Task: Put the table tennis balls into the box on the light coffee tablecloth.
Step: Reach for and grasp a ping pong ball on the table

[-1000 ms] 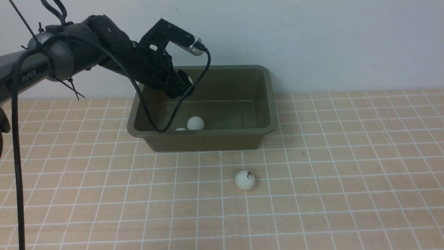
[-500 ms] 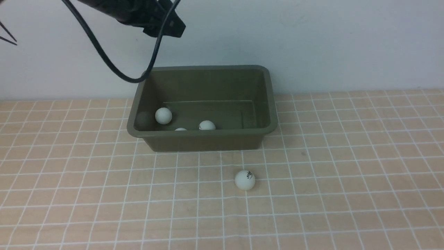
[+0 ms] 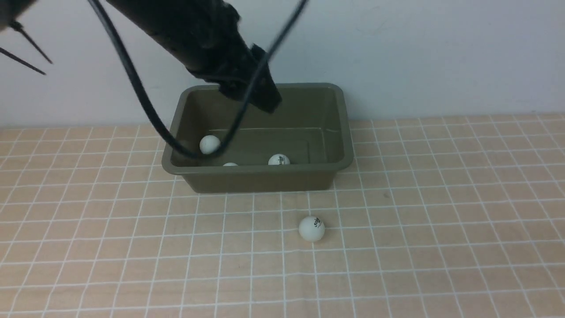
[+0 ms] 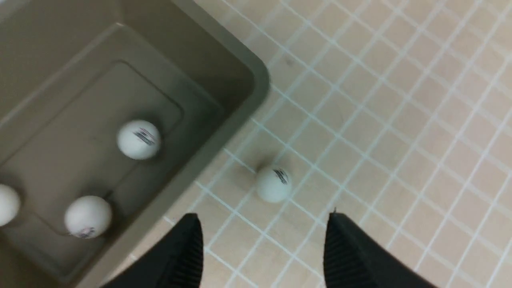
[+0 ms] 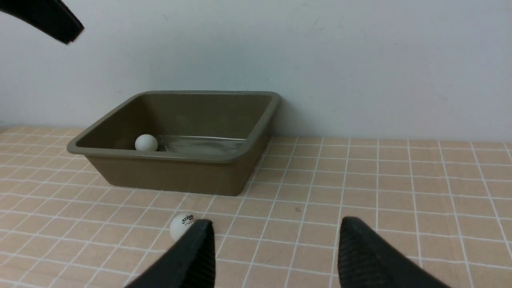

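The olive-green box (image 3: 260,179) stands on the light coffee tablecloth (image 3: 441,221). Three table tennis balls lie in it: one at the left (image 3: 209,144), one near the front wall (image 3: 279,159), and one half hidden by the rim (image 3: 230,164). Another ball (image 3: 311,229) rests on the cloth in front of the box. My left gripper (image 3: 269,104) hangs blurred above the box. In the left wrist view it (image 4: 262,218) is open and empty, with the loose ball (image 4: 273,184) just past its tips. My right gripper (image 5: 276,226) is open high over the cloth, the loose ball (image 5: 181,226) beyond one finger.
A pale wall runs right behind the box. The left arm's black cable (image 3: 145,110) loops down in front of the box's left end. Checked cloth stretches to the right (image 3: 463,185) and across the foreground.
The left gripper let a ball go into the box, rose out of it, then swung down and right above it. The ball near the front wall rolled to the right. The loose ball stayed put.
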Action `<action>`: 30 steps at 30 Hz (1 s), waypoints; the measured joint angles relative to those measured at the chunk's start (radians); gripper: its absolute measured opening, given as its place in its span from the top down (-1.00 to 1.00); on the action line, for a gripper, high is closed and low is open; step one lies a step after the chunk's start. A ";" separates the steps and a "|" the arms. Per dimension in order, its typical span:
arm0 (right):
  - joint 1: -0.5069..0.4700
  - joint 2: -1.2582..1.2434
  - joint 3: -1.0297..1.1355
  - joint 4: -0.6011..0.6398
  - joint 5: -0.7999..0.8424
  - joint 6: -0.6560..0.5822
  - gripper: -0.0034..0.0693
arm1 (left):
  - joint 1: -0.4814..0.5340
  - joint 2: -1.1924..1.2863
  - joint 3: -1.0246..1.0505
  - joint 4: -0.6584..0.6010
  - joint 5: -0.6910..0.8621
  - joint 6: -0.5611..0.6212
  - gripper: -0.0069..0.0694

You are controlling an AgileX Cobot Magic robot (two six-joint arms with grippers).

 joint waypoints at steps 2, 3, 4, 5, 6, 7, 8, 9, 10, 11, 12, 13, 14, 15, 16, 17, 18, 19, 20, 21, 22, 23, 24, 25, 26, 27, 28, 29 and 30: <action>0.000 0.000 0.000 0.008 0.002 -0.006 -0.15 | -0.056 0.020 0.015 0.091 0.005 -0.016 -0.07; 0.000 0.000 0.000 0.009 0.002 -0.008 -0.15 | -0.096 0.045 0.021 0.150 0.008 -0.034 -0.07; 0.000 0.000 0.000 0.009 0.002 -0.008 -0.15 | -0.111 0.057 0.023 0.185 0.008 -0.050 -0.07; 0.000 0.000 0.000 0.010 0.002 -0.009 -0.15 | -0.130 0.078 0.026 0.222 0.008 -0.073 -0.07; 0.000 0.000 0.000 0.010 0.002 -0.011 -0.15 | -0.152 0.107 0.028 0.255 0.007 -0.097 -0.07; 0.000 0.000 0.000 0.010 0.002 -0.011 -0.15 | -0.162 0.124 0.029 0.272 0.006 -0.113 -0.07; 0.000 0.000 0.000 0.010 0.002 -0.011 -0.15 | -0.170 0.140 0.029 0.279 0.006 -0.120 -0.07; 0.000 0.000 0.000 0.011 0.002 -0.012 -0.15 | -0.179 0.159 0.029 0.286 0.006 -0.127 -0.07; 0.000 0.000 0.000 0.011 0.002 -0.014 -0.15 | -0.186 0.177 0.029 0.290 0.006 -0.130 -0.07; 0.000 0.000 0.000 0.012 0.002 -0.015 -0.15 | -0.192 0.192 0.029 0.290 0.006 -0.134 -0.07; 0.000 0.000 0.000 0.012 0.002 -0.016 -0.15 | -0.196 0.206 0.029 0.290 0.006 -0.136 -0.07; 0.000 0.000 0.000 0.012 0.002 -0.018 -0.15 | -0.198 0.219 0.029 0.286 0.004 -0.137 -0.07; 0.000 0.000 0.000 0.012 0.002 -0.018 -0.15 | -0.199 0.225 0.029 0.284 0.003 -0.137 -0.07; 0.000 0.000 0.000 0.012 0.002 -0.022 -0.15 | -0.198 0.232 0.029 0.281 0.003 -0.137 -0.07; 0.000 0.000 0.000 0.013 0.002 -0.023 -0.15 | -0.198 0.235 0.029 0.280 0.003 -0.137 -0.07; 0.000 0.000 0.000 0.014 0.002 -0.025 -0.15 | -0.198 0.237 0.029 0.280 0.002 -0.137 -0.07; 0.000 0.000 0.000 0.015 0.002 -0.026 -0.15 | -0.198 0.238 0.029 0.280 0.000 -0.137 -0.07; 0.000 0.000 0.000 0.015 0.003 -0.026 -0.15 | -0.198 0.238 0.029 0.280 0.000 -0.137 -0.07; 0.000 0.000 0.000 0.016 0.003 -0.026 -0.15 | -0.198 0.237 0.029 0.281 0.000 -0.137 -0.07; 0.000 0.000 0.000 0.018 0.003 -0.026 -0.15 | -0.198 0.233 0.029 0.282 0.000 -0.136 -0.07; 0.000 0.000 0.000 0.019 0.005 -0.027 -0.15 | -0.198 0.225 0.029 0.286 0.000 -0.133 -0.06; 0.000 0.000 0.000 0.020 0.006 -0.030 -0.15 | -0.198 0.218 0.029 0.290 0.000 -0.132 -0.04; 0.000 0.000 0.000 0.026 0.008 -0.035 -0.15 | -0.198 0.207 0.029 0.298 0.000 -0.131 -0.02; 0.000 0.000 0.000 0.037 0.011 -0.047 -0.15 | -0.198 0.190 0.029 0.309 0.000 -0.129 0.01; 0.000 0.000 0.000 0.050 0.015 -0.066 -0.15 | -0.198 0.167 0.029 0.320 0.000 -0.128 0.06; 0.000 0.000 0.000 0.072 0.022 -0.095 -0.15 | -0.198 0.136 0.029 0.334 0.000 -0.127 0.11; 0.000 0.000 0.000 0.089 0.025 -0.123 -0.15 | -0.198 0.112 0.029 0.343 0.000 -0.126 0.15; 0.000 0.000 0.000 0.111 0.029 -0.151 -0.15 | -0.198 0.081 0.029 0.349 -0.001 -0.126 0.19; 0.000 0.000 0.000 0.114 0.029 -0.151 -0.15 | -0.198 0.068 0.029 0.349 -0.002 -0.126 0.20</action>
